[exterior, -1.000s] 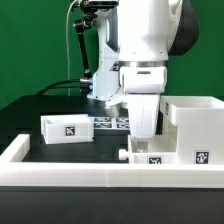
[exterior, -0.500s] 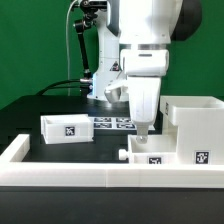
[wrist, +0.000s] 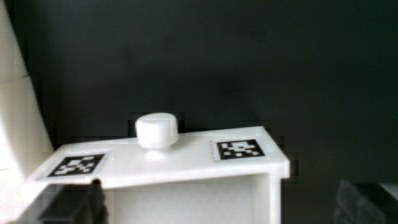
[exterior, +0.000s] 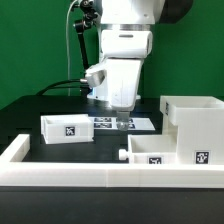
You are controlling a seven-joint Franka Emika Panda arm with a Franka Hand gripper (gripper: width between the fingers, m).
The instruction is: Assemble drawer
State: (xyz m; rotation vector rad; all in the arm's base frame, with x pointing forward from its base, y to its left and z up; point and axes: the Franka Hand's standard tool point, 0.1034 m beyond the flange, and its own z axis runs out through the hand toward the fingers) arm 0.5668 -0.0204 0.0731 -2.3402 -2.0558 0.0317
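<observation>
In the exterior view we find the white arm's two-finger gripper (exterior: 121, 112) hanging over the thin flat white marker board (exterior: 126, 124) near centre, its fingers too small there for us to read. The large white cube-like hollow plastic casing (exterior: 195, 122) sits at three o'clock; a small white knobbed box tray (exterior: 160, 152) lies at five o'clock, just beside it and behind the low white border wall (exterior: 70, 172); a second small white tagged tray (exterior: 67, 128) rests at nine o'clock, well apart. The wrist view gives us what that angle hides: the dark fingertips (wrist: 71, 205) are spread wide with nothing between them; a tray's round white knob (wrist: 157, 131) stands between two square tags (wrist: 242, 150). We judge this to be the five o'clock tray; the grasp should centre on it, square to its walls, before closing, so it enters the casing without jamming.
</observation>
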